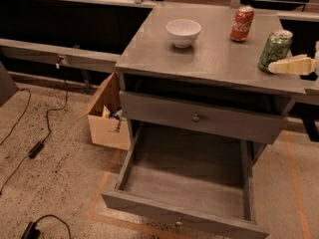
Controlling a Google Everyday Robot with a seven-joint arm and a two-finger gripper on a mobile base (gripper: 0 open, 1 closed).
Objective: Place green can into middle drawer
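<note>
The green can stands upright at the right edge of the grey cabinet's top. My gripper reaches in from the right edge of the camera view, level with the can's upper half and right next to it, its pale tip against or just short of the can's side. The open drawer is the lowest one. It is pulled wide open below and holds nothing. The can is up on the cabinet top, to the right of the drawer.
A red Coca-Cola can and a white bowl stand further back on the top. A shut knobbed drawer sits above the open one. A cardboard box stands left of the cabinet, and cables lie on the floor.
</note>
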